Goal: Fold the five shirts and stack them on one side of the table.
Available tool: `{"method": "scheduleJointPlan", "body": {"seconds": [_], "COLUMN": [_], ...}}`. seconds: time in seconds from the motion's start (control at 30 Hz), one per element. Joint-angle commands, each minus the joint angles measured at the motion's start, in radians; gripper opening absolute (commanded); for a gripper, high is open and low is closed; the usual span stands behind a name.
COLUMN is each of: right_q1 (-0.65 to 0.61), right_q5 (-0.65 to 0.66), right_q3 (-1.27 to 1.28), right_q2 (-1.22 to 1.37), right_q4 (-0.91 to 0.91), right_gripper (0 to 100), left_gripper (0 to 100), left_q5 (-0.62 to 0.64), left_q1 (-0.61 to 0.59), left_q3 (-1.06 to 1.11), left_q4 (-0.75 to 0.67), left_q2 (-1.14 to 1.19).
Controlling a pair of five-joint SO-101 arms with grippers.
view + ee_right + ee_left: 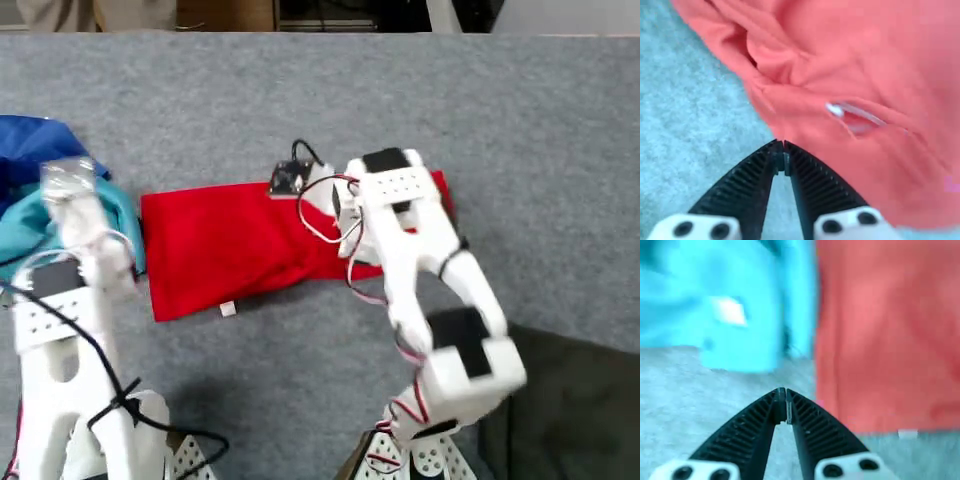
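Red cloth shirt [230,250], half folded: judged light, limp and prone to bunching, so best pinched at a hem corner. Left gripper [781,392] and right gripper [780,146] are both pressed together.

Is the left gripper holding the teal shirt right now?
No, the left gripper is shut on nothing, over the bare grey table and short of the teal shirt.

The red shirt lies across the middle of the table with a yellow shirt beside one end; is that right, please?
Not quite. The high view shows the red shirt across the middle of the table, but the one beside its end is a turquoise shirt, not a yellow one.
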Motion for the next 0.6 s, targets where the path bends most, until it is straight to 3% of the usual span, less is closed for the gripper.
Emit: {"method": "scheduleJointPlan", "body": {"seconds": [0.0,0.1,0.27,0.57], "right_q1": [0.004,0.053,0.182,0.280], "right_q5": [-0.044,-0.155,-0.376,-0.439], "right_q3": [-0.013,-0.007,0.005,0.104], "right_q2": [-0.217,-0.302,-0.265,-0.088], "right_q4": [0.006,-0.114,-0.362,-0.617], "right_gripper": [1.5,1.5,1.5,1.3], "left_gripper": [8,19,20,20], "left_q5": [0.114,0.213,0.262,0.322], "left_q1": [-0.054,-0.046,0.043,0.106], "left_q3": [-0.100,-0.095,-0.123,-0.304], "left_q4": [0.015,0.015,0.086,0.138], "left_q2": [-0.010,0.008,0.170,0.565]}}
